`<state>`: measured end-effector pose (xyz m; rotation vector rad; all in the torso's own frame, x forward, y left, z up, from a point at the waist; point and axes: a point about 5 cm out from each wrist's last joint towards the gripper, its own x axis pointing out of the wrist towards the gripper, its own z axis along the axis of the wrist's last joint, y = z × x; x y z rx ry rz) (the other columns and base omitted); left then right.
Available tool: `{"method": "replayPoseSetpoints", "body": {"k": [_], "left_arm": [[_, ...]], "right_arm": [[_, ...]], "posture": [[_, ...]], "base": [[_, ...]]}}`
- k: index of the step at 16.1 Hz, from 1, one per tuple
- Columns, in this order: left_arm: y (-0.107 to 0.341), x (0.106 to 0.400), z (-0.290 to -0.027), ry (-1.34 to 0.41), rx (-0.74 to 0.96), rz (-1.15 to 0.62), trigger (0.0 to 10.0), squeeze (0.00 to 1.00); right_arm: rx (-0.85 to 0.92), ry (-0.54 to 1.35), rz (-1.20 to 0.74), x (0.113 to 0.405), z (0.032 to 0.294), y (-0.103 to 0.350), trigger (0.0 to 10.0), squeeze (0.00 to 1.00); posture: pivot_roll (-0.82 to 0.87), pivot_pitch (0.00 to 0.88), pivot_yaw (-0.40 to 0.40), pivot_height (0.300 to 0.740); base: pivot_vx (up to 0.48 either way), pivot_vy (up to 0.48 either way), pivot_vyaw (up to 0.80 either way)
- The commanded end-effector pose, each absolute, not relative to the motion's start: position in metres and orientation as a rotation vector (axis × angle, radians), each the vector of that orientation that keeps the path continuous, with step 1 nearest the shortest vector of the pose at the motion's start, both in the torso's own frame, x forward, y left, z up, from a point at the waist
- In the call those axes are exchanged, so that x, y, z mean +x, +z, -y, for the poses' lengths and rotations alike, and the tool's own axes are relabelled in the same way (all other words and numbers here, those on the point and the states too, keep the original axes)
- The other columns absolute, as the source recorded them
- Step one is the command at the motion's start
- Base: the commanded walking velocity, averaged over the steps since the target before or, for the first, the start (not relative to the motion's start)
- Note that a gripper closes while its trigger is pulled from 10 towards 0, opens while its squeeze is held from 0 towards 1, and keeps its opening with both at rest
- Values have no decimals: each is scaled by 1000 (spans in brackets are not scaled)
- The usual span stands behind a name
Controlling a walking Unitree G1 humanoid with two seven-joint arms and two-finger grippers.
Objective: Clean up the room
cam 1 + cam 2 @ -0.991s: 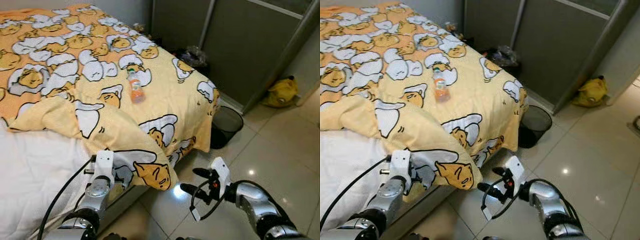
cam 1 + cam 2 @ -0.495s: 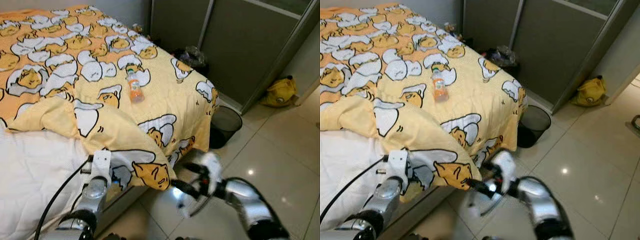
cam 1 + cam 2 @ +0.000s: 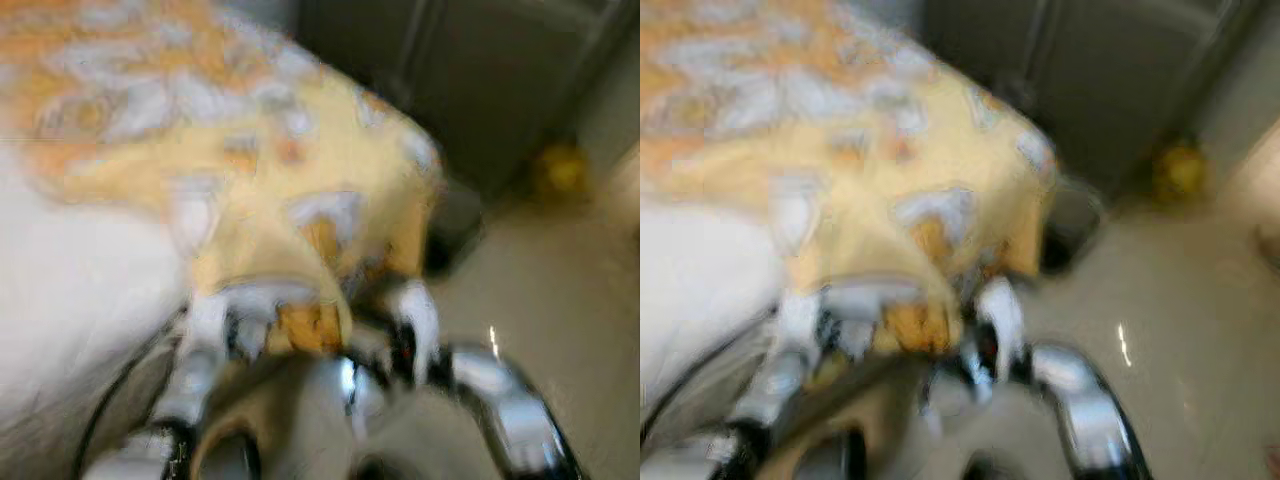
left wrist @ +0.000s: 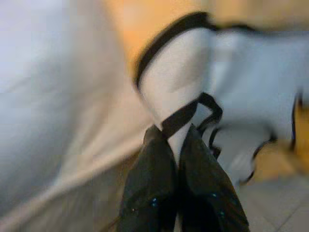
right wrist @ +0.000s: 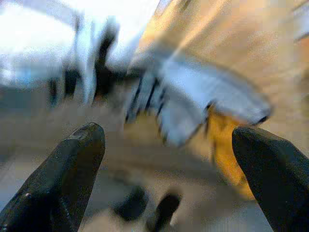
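Note:
Both eye views are heavily blurred. The yellow blanket (image 3: 250, 180) with egg-character prints covers the bed and hangs over its near corner. My left gripper (image 3: 215, 310) sits at the blanket's lower hem. In the left wrist view its fingers (image 4: 149, 193) are pressed together, with a white, black-outlined fold of blanket (image 4: 178, 82) gathered at their tips. My right gripper (image 3: 385, 345) is low beside the hanging corner. It stands wide open in the right wrist view (image 5: 166, 133), facing the blanket corner (image 5: 193, 106). A faint orange smear (image 3: 290, 150) lies where the bottle was.
The white sheet (image 3: 70, 260) is bare on the left of the bed. A dark waste bin (image 3: 455, 235) stands on the glossy tiled floor (image 3: 560, 300) by the bed's corner. A yellow bag (image 3: 560, 170) lies near the grey wardrobe doors (image 3: 470, 80).
The whole picture has gone blurred and shifted, so the camera is moving. My right gripper has swung left, from over the floor to beside the blanket's hanging corner. The left gripper stays at the hem.

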<state>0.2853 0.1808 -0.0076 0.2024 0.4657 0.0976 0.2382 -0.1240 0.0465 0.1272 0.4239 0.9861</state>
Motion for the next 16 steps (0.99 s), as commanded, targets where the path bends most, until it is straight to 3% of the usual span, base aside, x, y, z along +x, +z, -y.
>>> {"method": "replayPoseSetpoints", "body": {"k": [1,4,6,7,8,11,14,15,16], "left_arm": [[-24,267,-188,115,212,-544,10000,0],[-30,263,-175,72,205,-581,10000,0],[-47,249,-152,-22,124,-715,10000,0],[-51,244,-142,-62,118,-753,10000,820],[-47,248,-124,-132,37,-711,10000,1000],[-41,251,-103,-244,-36,-690,10000,1000],[-36,252,-90,-370,-3,-653,10000,1000],[-30,259,-94,-358,89,-574,10000,1000],[-15,273,-104,-273,168,-450,10000,847]], "right_arm": [[107,997,-371,247,119,63,10000,0],[106,982,-413,240,120,66,10000,0],[104,976,-439,237,121,63,10000,0],[101,976,-449,236,120,60,10000,0],[96,972,-460,236,121,57,10000,0],[87,962,-481,235,126,52,10000,0],[82,954,-486,236,128,50,10000,0],[80,933,-464,238,128,51,10000,0],[63,858,-408,247,130,55,10000,0]], "posture": [[-39,17,-68,740],[-41,24,-71,740],[-40,27,-74,740],[-43,28,-75,740],[-42,29,-76,740],[-40,28,-76,740],[-32,24,-73,740],[-28,20,-71,740],[-25,15,-70,740]], "base": [[-371,0,0],[0,0,0],[0,0,0],[0,0,0],[0,0,0],[0,0,0],[0,0,0],[0,0,0],[0,0,0]]}}
